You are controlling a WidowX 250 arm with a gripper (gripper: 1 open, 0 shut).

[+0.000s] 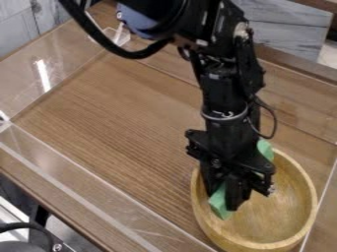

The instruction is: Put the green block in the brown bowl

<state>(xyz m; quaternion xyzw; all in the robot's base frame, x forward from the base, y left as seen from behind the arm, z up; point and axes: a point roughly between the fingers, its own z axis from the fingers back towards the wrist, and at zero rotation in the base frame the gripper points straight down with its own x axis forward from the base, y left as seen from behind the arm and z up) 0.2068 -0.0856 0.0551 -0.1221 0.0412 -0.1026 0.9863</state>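
The brown bowl (293, 220), round and light wood with a thick rim, sits at the lower right of the table. My black gripper (237, 197) points straight down inside it, over the bowl's left half, shut on the green block (222, 205). The block is held lying across the fingers, from front left to back right: its front end shows green below and left of the fingers, close to the bowl's bottom, and its back end (265, 150) peeks out behind the gripper body. Whether the block touches the bowl's bottom I cannot tell.
The wooden tabletop (118, 108) is enclosed by clear plastic walls (53, 162) along the front and left. The black arm (218, 59) comes down from the top centre. A white-grey surface (297, 34) lies behind the table at the top right.
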